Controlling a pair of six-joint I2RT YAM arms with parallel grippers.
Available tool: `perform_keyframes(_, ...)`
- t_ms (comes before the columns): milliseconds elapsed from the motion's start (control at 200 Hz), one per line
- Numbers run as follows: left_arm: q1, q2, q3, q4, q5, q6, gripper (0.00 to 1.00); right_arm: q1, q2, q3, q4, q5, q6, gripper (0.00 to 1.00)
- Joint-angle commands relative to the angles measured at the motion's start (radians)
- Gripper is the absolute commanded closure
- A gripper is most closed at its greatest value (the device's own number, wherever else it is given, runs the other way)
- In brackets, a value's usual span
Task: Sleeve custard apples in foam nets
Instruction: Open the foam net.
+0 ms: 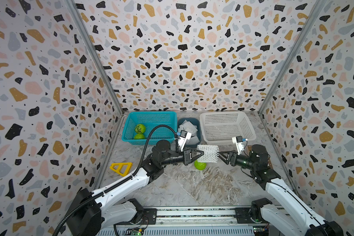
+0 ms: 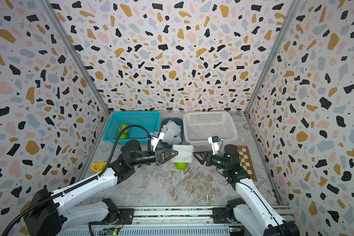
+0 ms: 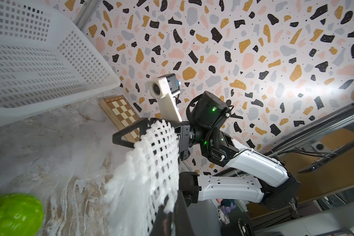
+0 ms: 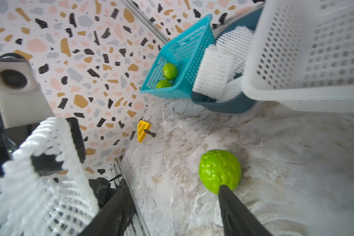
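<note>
My left gripper [image 1: 202,152] is shut on one end of a white foam net [image 1: 207,153], which it holds level above the table. In the left wrist view the net [image 3: 151,163] is pinched between the dark jaws. A green custard apple [image 1: 199,165] lies on the marble table just beneath the net and shows in the right wrist view [image 4: 220,171]. My right gripper [image 1: 219,157] stands open at the net's other end with nothing between its fingers. Two more custard apples [image 1: 139,128] sit in the teal basket [image 1: 151,113].
A dark blue tub [image 1: 189,120] with several spare foam nets stands between the teal basket and a white perforated basket [image 1: 227,141] at the back. A yellow triangular piece [image 1: 121,168] lies at the left. A chessboard [image 2: 246,161] lies by the right wall.
</note>
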Motion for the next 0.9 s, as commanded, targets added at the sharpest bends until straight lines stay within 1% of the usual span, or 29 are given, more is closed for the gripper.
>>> perform_keyframes(0,0.0,0.035,0.026,0.147,0.061,-0.049,1.0,0.065,-0.004,0.026,0.141,-0.072,0.037,0.3)
perform_keyframes(70,0.0,0.063,0.041,0.184,0.083,-0.067,1.0,0.092,-0.012,0.027,0.198,-0.092,0.054,0.31)
perform_keyframes(275,0.0,0.108,0.052,0.263,0.108,-0.111,1.0,0.101,-0.07,0.022,0.383,-0.201,0.133,0.31)
perform_keyframes(446,0.001,0.129,0.042,0.347,0.118,-0.153,1.0,0.124,-0.111,0.035,0.408,-0.222,0.131,0.29)
perform_keyframes(576,0.0,0.142,0.028,0.424,0.116,-0.19,1.0,0.138,-0.11,0.047,0.367,-0.22,0.108,0.27)
perform_keyframes(691,-0.001,0.153,0.032,0.434,0.122,-0.193,1.0,0.152,-0.112,0.056,0.357,-0.199,0.11,0.25)
perform_keyframes(896,-0.002,0.14,0.02,0.462,0.098,-0.199,1.0,0.156,-0.095,0.114,0.167,-0.094,0.02,0.23)
